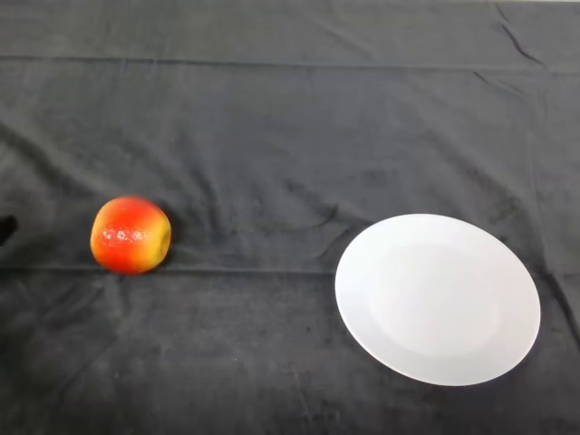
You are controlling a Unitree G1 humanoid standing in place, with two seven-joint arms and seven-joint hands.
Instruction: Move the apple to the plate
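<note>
A red and yellow apple lies on the dark cloth at the left of the head view. A white round plate lies on the cloth at the lower right, with nothing on it. Only a small black tip of my left hand shows at the view's left edge. It is level with the apple, to its left and apart from it. The rest of the hand and the arm are out of view.
The dark cloth covers the whole table and has shallow folds, with a crease running across behind the apple and plate.
</note>
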